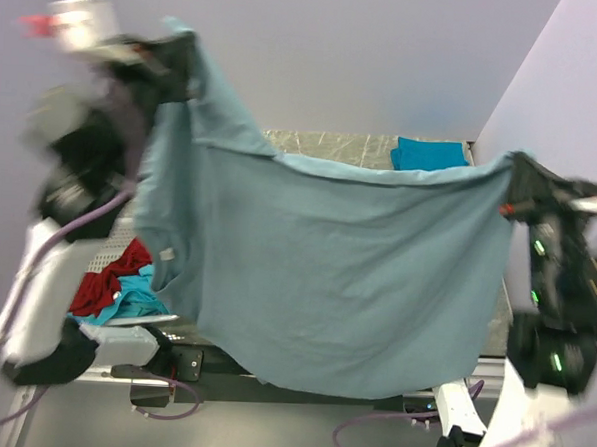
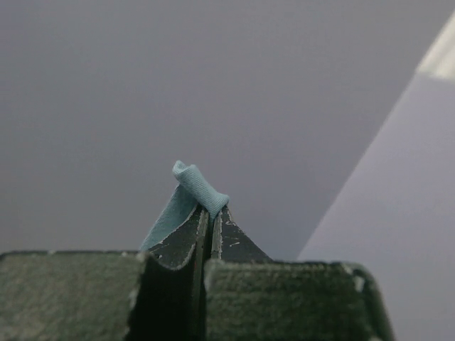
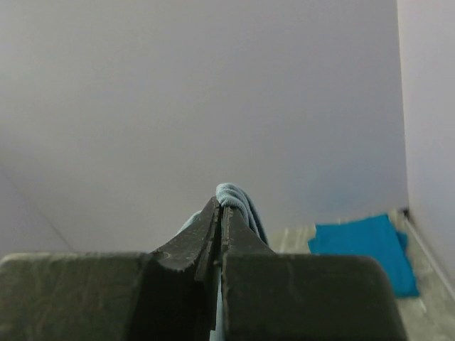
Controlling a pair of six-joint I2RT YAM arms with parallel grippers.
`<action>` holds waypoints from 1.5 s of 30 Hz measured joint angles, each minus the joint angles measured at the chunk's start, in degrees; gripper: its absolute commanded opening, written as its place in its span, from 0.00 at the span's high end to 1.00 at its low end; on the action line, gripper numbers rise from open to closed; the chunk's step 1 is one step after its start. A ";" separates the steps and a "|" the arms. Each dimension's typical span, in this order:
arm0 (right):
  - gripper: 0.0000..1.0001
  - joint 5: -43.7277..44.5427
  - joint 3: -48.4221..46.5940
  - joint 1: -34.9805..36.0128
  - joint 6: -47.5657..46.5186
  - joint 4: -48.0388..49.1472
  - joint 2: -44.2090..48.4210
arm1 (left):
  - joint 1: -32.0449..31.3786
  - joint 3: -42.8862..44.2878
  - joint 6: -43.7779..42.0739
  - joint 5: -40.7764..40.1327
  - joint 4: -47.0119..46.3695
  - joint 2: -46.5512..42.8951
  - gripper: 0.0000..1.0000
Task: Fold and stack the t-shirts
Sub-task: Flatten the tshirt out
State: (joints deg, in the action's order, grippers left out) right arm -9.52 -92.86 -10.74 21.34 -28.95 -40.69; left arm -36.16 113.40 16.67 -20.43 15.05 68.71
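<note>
A large grey-blue t-shirt (image 1: 326,275) hangs spread in the air between both arms, covering most of the table. My left gripper (image 1: 178,67) is shut on its upper left corner, raised high; the pinched cloth (image 2: 200,186) shows over the fingertips in the left wrist view. My right gripper (image 1: 514,180) is shut on the upper right corner, lower than the left; a fold of the cloth (image 3: 238,200) sticks out above its fingertips. A folded teal-blue t-shirt (image 1: 429,154) lies at the table's far right and also shows in the right wrist view (image 3: 366,245). Red (image 1: 110,279) and turquoise (image 1: 134,297) shirts lie bunched in a basket at the left.
A white lattice laundry basket (image 1: 96,263) stands at the table's left side, partly hidden by the hanging shirt. The table's far edge (image 1: 333,143) shows behind the shirt. Grey walls close in behind and to the right.
</note>
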 measured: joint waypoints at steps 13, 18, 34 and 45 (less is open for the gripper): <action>1.00 1.22 34.67 0.00 1.81 18.38 -24.17 | 11.76 -14.58 5.42 0.72 -2.82 33.42 0.99; 1.00 -0.55 34.67 0.00 1.95 23.93 -39.08 | 15.12 -9.88 8.15 4.85 -4.98 46.38 0.99; 1.00 -1.99 21.97 0.02 -0.04 25.44 -55.63 | 18.93 -8.13 11.67 8.76 -12.72 55.78 0.99; 1.00 -0.52 15.74 0.13 0.04 14.51 -26.01 | 18.75 -16.09 10.12 9.29 -14.75 19.69 0.99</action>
State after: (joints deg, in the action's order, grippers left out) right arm -10.04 -77.12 -10.61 21.39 -14.44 -66.70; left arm -17.41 97.32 26.79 -11.14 0.30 88.40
